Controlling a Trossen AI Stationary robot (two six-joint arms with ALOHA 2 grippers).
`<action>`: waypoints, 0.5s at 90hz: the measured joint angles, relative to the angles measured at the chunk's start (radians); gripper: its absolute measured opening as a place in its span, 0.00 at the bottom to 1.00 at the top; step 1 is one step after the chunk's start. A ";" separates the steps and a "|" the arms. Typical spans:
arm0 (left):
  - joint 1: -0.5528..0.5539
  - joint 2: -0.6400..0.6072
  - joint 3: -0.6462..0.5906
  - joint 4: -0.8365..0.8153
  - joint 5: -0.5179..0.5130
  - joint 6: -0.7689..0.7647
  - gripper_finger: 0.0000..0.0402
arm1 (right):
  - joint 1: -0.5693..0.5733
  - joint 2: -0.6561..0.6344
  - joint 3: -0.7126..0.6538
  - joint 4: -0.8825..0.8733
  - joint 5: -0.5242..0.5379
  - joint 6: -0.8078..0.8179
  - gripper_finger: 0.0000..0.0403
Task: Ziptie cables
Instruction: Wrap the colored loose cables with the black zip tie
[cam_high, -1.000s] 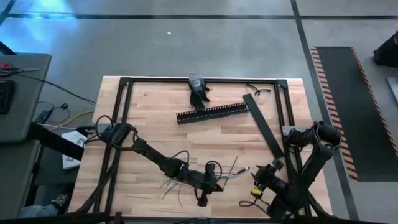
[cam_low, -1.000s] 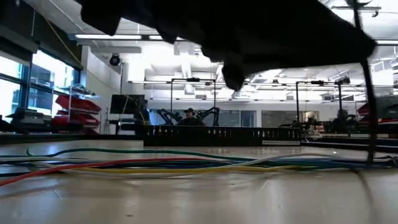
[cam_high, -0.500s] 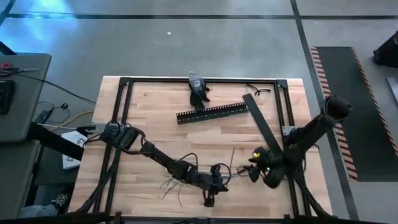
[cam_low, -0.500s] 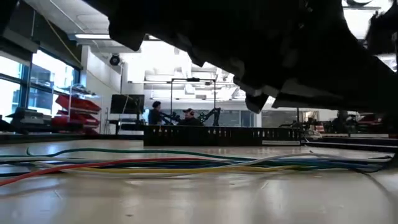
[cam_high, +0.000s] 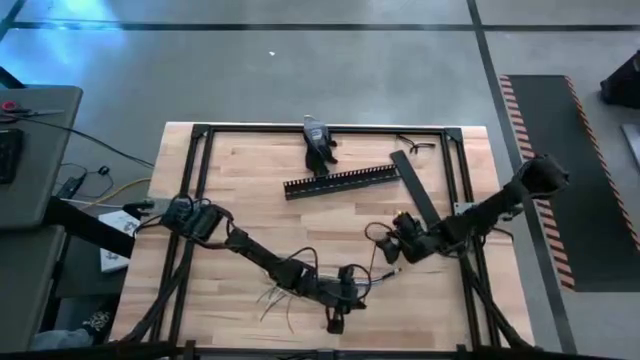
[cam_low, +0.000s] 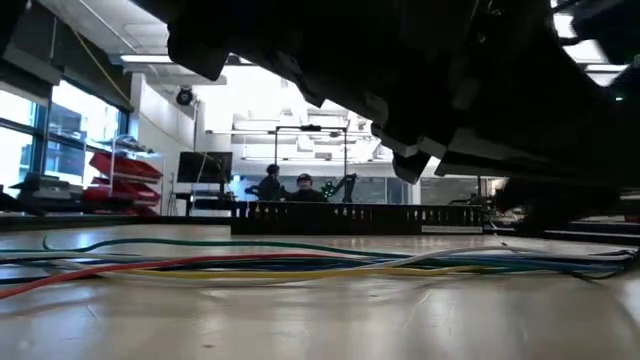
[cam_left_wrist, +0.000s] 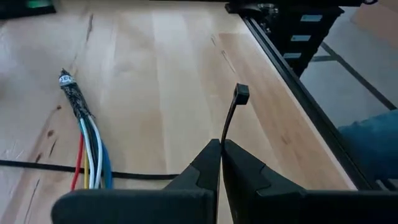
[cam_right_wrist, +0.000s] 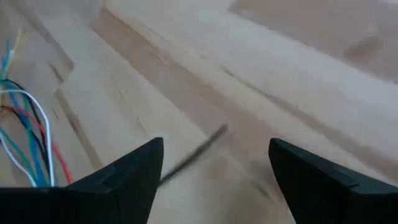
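Observation:
The cables lie along the table near its front edge. They show as coloured strands in the low view. Their wrapped end shows in the left wrist view. My left gripper is low beside that end, shut on a thin black zip tie whose square head stands free ahead of the fingers. My right gripper hangs open over the wood just beyond the cables' end, with cable strands off to one side and nothing between its fingers. My left gripper pinches the zip tie's lower part between its two fingertips. The strip runs forward out of the fingers, bending slightly, with its head end free and clear of the wood. What lies behind the fingertips is hidden by the gripper.
A black comb-edged duct and a flat black lid strip lie toward the far right. A small tool sits at the far edge. A thin dark strip lies on the wood under my right gripper. Black frame rails border the table.
My right gripper has swung from the near right corner toward the far edge and a little left, ending close to the cables' end, its arm stretching out. My left gripper has shifted slightly toward the right, still shut on the zip tie.

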 joint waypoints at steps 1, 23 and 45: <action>0.000 0.000 0.000 0.000 -0.002 0.000 0.00 | -0.006 0.000 0.000 0.003 -0.004 -0.006 0.69; 0.000 0.000 -0.001 -0.001 -0.017 0.000 0.00 | -0.095 0.113 0.001 0.153 -0.146 -0.107 0.69; -0.002 0.000 -0.001 -0.004 -0.017 0.000 0.00 | -0.087 0.197 0.004 0.257 -0.165 -0.119 0.69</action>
